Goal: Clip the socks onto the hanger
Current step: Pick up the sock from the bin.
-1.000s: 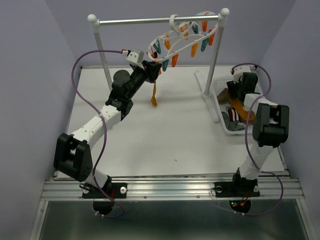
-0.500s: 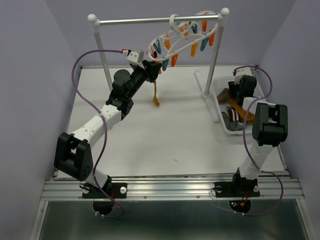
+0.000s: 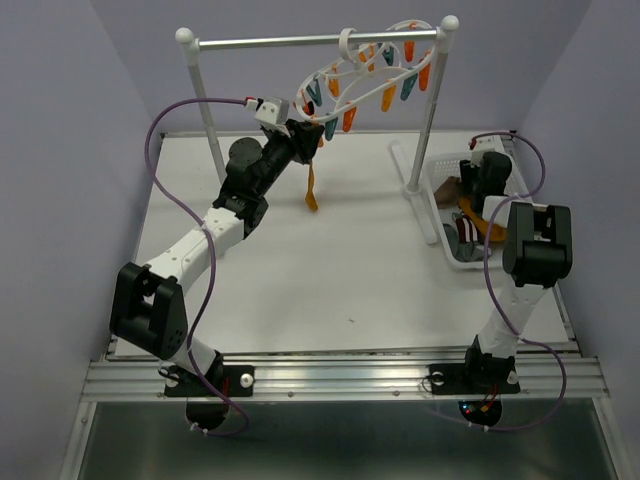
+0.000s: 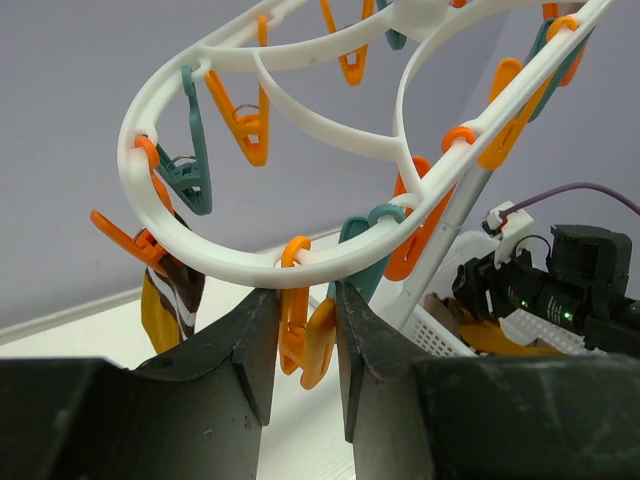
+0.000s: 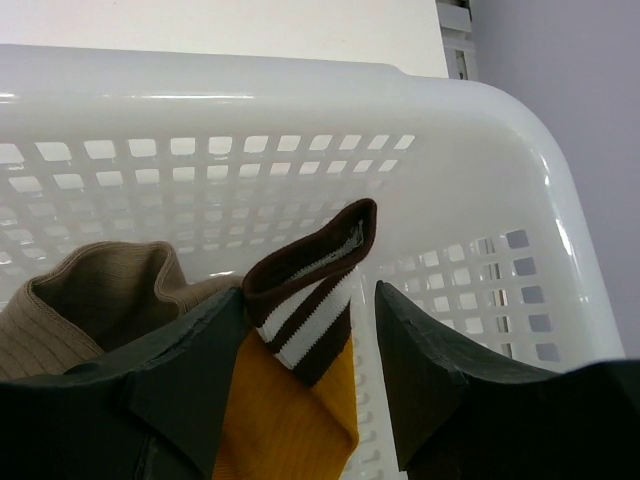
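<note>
The white oval hanger (image 3: 350, 75) hangs tilted from the rail by its hook, with orange and teal clips round its ring (image 4: 225, 255). My left gripper (image 3: 300, 135) is raised to its lower end and shut on one orange clip (image 4: 305, 340), a finger on each side. One mustard sock (image 3: 311, 190) with a striped cuff (image 4: 178, 290) hangs from a nearby clip. My right gripper (image 3: 470, 188) is down in the basket, open (image 5: 310, 290). A mustard sock (image 5: 290, 420) stands between its jaws, striped cuff up, against the left finger, with a gap to the right finger.
The white perforated basket (image 3: 437, 200) sits at the right edge of the table, its wall (image 5: 300, 100) close behind my right jaws. A tan sock (image 5: 80, 300) lies in it at the left. The silver rail (image 3: 300, 42) on white posts (image 3: 430, 110) spans the back.
My right gripper has shifted slightly inside the basket and its jaws have narrowed. The left arm and the hanger have barely moved.
</note>
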{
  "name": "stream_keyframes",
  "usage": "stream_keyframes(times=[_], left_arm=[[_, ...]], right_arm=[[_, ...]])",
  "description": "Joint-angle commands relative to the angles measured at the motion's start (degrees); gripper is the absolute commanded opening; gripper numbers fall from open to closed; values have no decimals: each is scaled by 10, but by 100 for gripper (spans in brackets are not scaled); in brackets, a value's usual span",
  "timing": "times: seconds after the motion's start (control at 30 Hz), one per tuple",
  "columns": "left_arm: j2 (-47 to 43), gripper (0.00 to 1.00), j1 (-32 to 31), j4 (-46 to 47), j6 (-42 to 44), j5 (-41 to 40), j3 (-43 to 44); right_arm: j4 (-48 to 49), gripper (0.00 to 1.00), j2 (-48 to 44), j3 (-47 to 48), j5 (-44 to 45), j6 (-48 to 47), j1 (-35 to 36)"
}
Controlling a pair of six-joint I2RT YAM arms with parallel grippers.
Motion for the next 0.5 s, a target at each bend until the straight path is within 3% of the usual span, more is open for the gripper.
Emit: stream_keyframes(times=[0.0,0.47], left_arm=[[2,0,2,1,11,-1,22],[5,0,2,1,14,-2,22]], right_arm=[[41,61,6,-5,-9,12,-2],[75,63,27,-11,35,29,-8]])
